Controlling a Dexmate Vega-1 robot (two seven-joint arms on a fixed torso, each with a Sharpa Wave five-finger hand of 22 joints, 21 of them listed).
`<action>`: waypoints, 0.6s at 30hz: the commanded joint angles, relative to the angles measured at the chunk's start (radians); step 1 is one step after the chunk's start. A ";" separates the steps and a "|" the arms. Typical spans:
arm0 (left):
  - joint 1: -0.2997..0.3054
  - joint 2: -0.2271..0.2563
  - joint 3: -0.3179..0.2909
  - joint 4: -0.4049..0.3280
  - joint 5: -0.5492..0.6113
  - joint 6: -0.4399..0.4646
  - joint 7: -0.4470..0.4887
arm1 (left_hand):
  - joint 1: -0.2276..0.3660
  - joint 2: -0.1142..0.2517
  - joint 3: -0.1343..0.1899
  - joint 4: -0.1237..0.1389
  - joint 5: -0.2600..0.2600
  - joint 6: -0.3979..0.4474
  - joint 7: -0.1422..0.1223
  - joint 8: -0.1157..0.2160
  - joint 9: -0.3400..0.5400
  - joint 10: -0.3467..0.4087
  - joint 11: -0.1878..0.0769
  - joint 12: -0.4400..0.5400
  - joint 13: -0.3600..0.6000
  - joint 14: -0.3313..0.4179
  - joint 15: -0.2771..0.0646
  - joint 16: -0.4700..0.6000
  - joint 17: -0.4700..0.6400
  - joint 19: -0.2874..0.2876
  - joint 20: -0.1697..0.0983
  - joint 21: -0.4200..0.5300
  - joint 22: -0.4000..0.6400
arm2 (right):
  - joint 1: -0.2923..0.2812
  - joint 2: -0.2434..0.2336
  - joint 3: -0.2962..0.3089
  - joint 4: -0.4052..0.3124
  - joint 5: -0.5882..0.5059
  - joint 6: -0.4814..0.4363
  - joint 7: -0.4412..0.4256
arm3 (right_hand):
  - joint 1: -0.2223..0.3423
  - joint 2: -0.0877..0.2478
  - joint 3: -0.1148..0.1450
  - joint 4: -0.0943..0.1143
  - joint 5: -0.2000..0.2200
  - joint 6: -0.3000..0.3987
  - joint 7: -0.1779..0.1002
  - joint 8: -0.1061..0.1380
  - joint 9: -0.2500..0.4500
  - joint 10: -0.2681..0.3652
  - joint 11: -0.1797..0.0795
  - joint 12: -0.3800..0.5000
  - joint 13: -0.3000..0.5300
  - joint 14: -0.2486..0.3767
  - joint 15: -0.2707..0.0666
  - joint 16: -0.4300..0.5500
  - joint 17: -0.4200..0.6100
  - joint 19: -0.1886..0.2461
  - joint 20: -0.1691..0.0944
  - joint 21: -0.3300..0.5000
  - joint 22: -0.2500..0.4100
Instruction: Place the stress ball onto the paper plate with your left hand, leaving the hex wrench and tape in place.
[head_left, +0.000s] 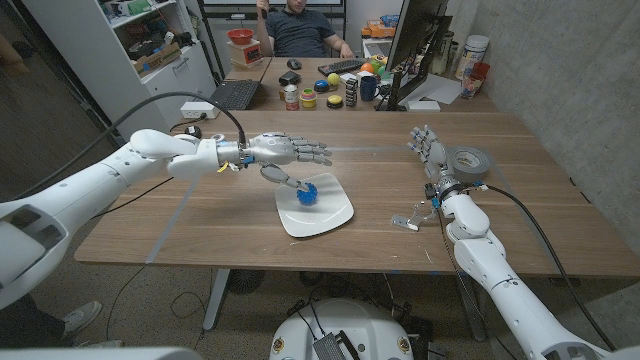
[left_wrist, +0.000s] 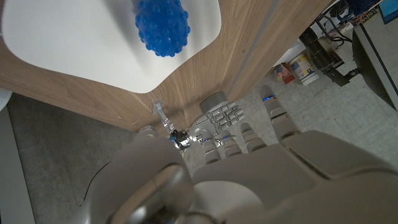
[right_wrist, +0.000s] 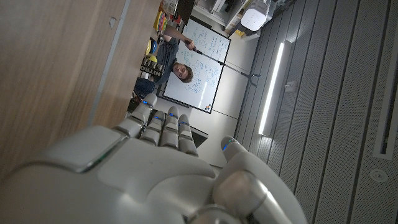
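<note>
Blue stress ball (head_left: 308, 194) is sitting on the white paper plate (head_left: 335, 215) at mid-table, w/ the left hand (head_left: 283, 152) hovering just over the plate's far-left edge, fingers spread out straight and gripping nothing, thumb angling down twd the ball. Right hand (head_left: 430, 150) is standing at the table's right side, fingers apart and empty, roll of grey tape (head_left: 469, 163) lying just right of it. Hex wrench (head_left: 413, 218) is lying nearer, betw. plate and right forearm.
</note>
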 joint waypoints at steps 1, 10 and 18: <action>0.022 0.000 -0.045 -0.004 -0.031 -0.025 0.005 | -0.027 0.001 -0.019 0.002 0.008 -0.035 -0.001 -0.007 0.005 -0.032 -0.004 -0.009 -0.001 -0.022 0.002 0.005 0.002 -0.017 0.004 -0.017 0.002 | 0.004 0.002 0.000 0.008 0.003 0.006 0.008 | -0.007 0.067 -0.004 0.002 0.005 0.005 0.001 0.008 0.004 0.008 0.005 0.005 0.005 0.007 -0.004 -0.003 0.000 0.008 -0.048 -0.003 0.003; 0.028 -0.012 -0.065 0.010 -0.047 -0.037 0.005 | -0.104 0.000 -0.069 0.005 0.014 -0.119 -0.003 -0.012 0.005 -0.095 0.011 -0.010 -0.002 -0.065 0.020 0.006 -0.001 -0.038 0.005 -0.054 0.005 | 0.006 0.001 0.000 0.009 0.001 0.006 0.008 | -0.008 0.065 -0.005 0.002 0.004 0.005 0.001 0.008 0.004 0.008 0.004 0.005 0.005 0.007 -0.003 -0.003 0.000 0.009 -0.047 -0.005 0.003; 0.032 -0.020 -0.083 0.023 -0.067 -0.049 0.013 | -0.145 -0.005 -0.097 0.004 0.018 -0.151 -0.003 -0.011 0.005 -0.122 0.022 -0.008 -0.003 -0.095 0.034 0.004 -0.002 -0.051 0.005 -0.074 0.006 | 0.011 0.001 0.001 0.015 0.001 0.006 0.010 | -0.008 0.065 -0.006 0.002 0.004 0.005 0.002 0.008 0.004 0.008 0.006 0.005 0.005 0.007 -0.003 -0.003 0.000 0.009 -0.046 -0.007 0.003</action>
